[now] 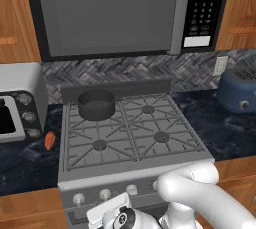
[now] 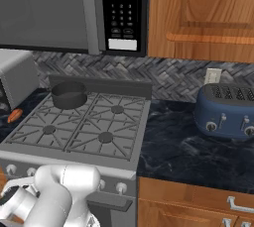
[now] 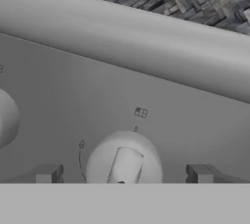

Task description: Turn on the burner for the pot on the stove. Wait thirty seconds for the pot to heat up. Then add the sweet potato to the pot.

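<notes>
A: Hovering at the stove front panel, gripper spread wide, nothing held, fingertips flanking a white knob.

B: Right knob, tho? Can't tell. Pot on back-left burner, approx 10 o'clock of the grate area in left base view. Several knobs in a row, no readable mapping.

A: Main risk then: wrong burner lit, pot stays cold, wait wasted. Also possible slip off the knob ridge if closed off-centre.

B: Markings near the knob too small to read. Knob bottom cut off at 6 o'clock in hand view. Another knob at 9 o'clock, half out of frame.

A: Burner under the pot hidden by the pot itself. Sweet potato on the counter left of the stove, just beside the toaster oven, partly tucked at its corner.

B: Later reach there could bump the oven. Hand near the bottom edge in both base views.
</notes>
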Controlling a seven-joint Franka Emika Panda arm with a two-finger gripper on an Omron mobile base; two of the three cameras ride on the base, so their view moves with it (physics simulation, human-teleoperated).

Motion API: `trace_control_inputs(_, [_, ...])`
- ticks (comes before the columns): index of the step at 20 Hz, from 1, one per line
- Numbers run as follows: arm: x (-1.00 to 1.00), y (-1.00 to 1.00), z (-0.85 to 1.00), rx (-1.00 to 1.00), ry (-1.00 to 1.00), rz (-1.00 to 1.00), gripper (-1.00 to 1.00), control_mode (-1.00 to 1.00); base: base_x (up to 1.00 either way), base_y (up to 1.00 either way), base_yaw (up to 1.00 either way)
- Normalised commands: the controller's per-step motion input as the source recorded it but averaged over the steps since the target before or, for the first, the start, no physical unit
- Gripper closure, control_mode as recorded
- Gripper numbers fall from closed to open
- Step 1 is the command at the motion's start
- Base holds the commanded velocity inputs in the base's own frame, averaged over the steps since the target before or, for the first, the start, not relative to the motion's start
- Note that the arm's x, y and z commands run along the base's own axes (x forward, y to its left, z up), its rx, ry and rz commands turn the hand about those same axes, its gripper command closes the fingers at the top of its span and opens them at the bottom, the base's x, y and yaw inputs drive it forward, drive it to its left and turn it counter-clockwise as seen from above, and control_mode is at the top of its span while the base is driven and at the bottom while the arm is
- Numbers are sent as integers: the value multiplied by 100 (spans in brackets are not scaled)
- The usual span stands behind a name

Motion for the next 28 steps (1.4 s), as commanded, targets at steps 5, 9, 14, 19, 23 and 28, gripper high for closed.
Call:
trace_control_inputs(5, [11,0,-11,0,0,0,-100,-100,0,0,0])
trace_control_inputs(9, [0,0,0,0,0,0,-100,-100,0,0,0])
trace_control_inputs(14, [0,0,0,0,-1,0,-100,-100,0,0,0])
trace_control_inputs(19, [-5,0,17,0,-15,0,-100,-100,0,0,0])
trace_control_inputs(23, [0,0,0,0,-2,0,-100,-100,0,0,0])
trace_control_inputs(28, [0,0,0,0,0,0,-100,-100,0,0,0])
